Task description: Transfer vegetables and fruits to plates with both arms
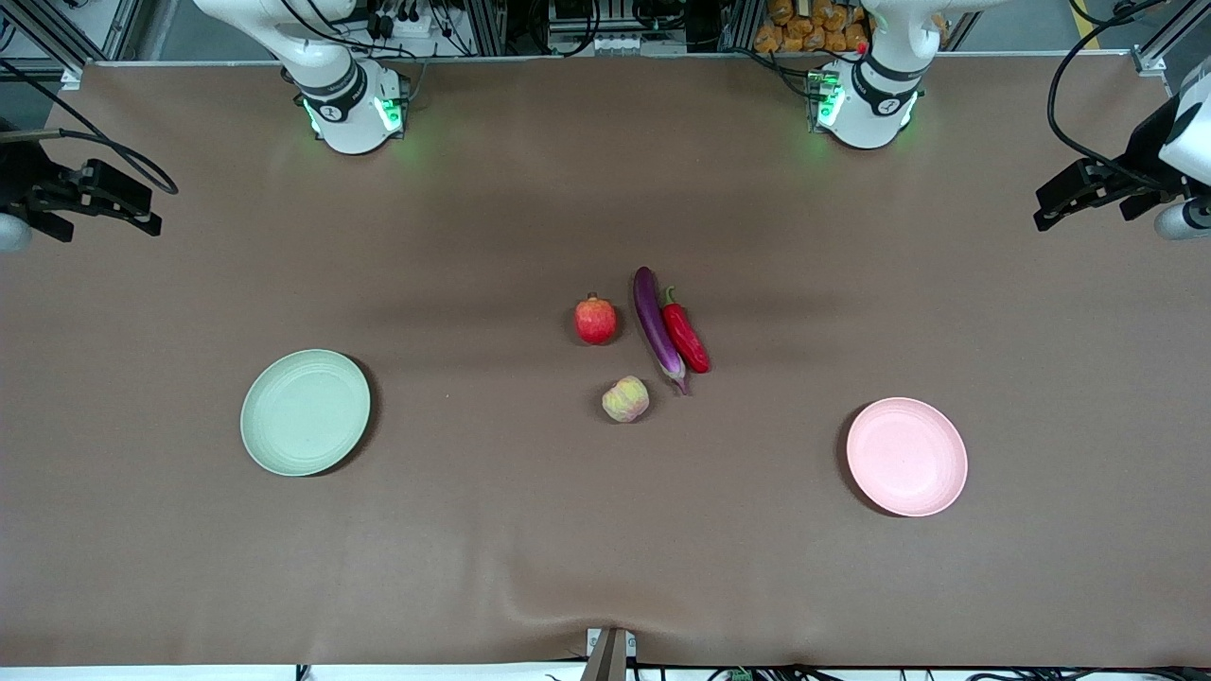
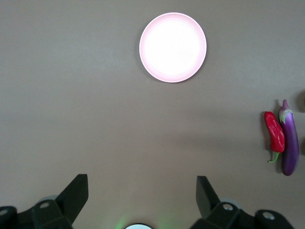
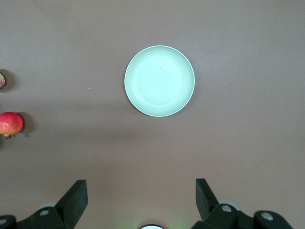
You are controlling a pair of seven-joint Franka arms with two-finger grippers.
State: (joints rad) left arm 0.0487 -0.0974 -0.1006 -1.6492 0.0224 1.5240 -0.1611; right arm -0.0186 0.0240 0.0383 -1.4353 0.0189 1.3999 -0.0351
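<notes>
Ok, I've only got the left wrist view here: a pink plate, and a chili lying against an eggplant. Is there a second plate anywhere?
Observer: Yes, a pale green plate lies toward the right arm's end of the table, with nothing on it.
Operator: Any fruit out there?
Observer: Two. A red pomegranate-like fruit lies beside the eggplant, and a yellow-pink ribbed fruit lies nearer the front camera than both.
Operator: And where's the right claw?
Observer: The right claw waits open and holds nothing, high over the right arm's end of the table. Your left claw is the same over the left arm's end.
</notes>
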